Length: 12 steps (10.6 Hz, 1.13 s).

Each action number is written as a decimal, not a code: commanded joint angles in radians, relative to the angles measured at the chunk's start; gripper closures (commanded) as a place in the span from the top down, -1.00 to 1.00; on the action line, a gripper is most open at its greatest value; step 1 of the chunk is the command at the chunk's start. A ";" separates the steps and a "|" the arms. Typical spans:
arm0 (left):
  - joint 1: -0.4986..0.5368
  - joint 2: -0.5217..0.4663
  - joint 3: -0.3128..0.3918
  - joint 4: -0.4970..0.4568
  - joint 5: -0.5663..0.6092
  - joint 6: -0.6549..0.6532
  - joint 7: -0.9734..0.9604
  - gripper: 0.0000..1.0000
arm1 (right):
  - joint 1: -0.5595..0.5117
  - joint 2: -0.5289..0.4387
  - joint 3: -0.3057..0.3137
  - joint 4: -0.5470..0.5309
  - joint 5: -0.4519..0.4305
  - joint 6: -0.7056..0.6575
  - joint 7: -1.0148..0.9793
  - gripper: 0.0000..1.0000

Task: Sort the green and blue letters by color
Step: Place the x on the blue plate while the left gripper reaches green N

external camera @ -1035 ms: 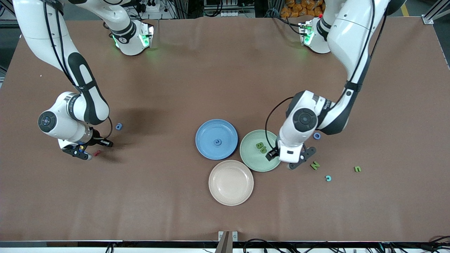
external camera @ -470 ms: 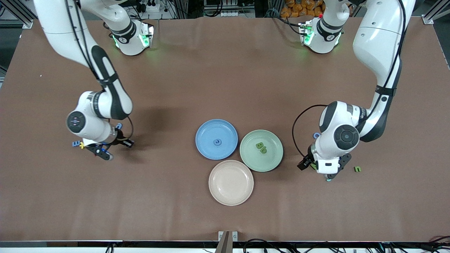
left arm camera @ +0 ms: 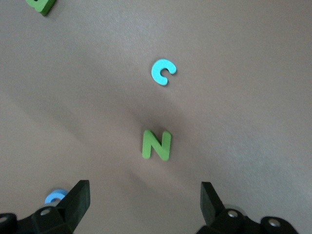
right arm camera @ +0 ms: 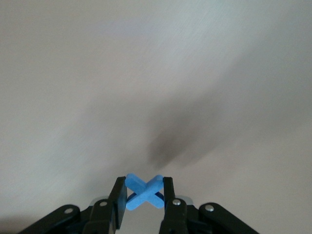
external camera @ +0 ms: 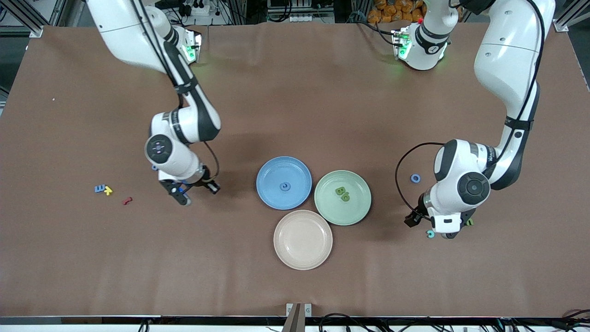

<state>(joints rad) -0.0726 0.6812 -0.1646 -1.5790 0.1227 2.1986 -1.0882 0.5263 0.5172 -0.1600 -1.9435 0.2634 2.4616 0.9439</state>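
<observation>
My right gripper [external camera: 183,198] is shut on a blue X [right arm camera: 144,191] and hangs over bare table beside the blue plate [external camera: 267,170], toward the right arm's end. My left gripper [left arm camera: 145,195] is open and empty, over a green N [left arm camera: 156,145] that lies on the table next to a light-blue C [external camera: 430,234]. In the front view the left hand hides the N. One blue letter [external camera: 286,186] lies in the blue plate. Green letters [external camera: 343,193] lie in the green plate [external camera: 357,205].
A beige plate [external camera: 303,240] sits nearest the front camera. A blue ring letter [external camera: 415,178] and a green letter [external camera: 469,222] lie near the left hand. A blue letter [external camera: 99,188], a yellow one [external camera: 108,190] and a red squiggle [external camera: 126,201] lie toward the right arm's end.
My right gripper has carried the blue X from the right arm's end toward the plates. My left gripper has left the green plate's edge, opened wider and come over the N.
</observation>
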 commanded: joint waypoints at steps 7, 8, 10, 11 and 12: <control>0.016 0.126 -0.007 0.100 -0.002 0.056 0.036 1.00 | 0.099 0.139 0.145 0.316 0.011 -0.001 0.434 -0.17; 0.014 0.129 -0.007 0.100 -0.002 0.068 0.037 1.00 | 0.109 0.139 0.145 0.310 0.010 -0.010 0.441 0.79; 0.014 0.141 -0.007 0.100 0.000 0.090 0.040 1.00 | 0.118 0.141 0.142 0.301 0.004 -0.021 0.440 1.00; 0.014 0.147 -0.007 0.099 0.008 0.113 0.039 1.00 | 0.116 0.141 0.139 0.301 -0.007 -0.027 0.437 1.00; 0.014 0.153 -0.007 0.096 0.011 0.122 0.037 1.00 | 0.103 0.139 0.136 0.298 -0.027 -0.035 0.426 1.00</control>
<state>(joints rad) -0.0600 0.8077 -0.1680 -1.5032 0.1230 2.2943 -1.0699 0.6447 0.6492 -0.0152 -1.6640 0.2667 2.4533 1.3677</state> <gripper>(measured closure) 0.000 0.273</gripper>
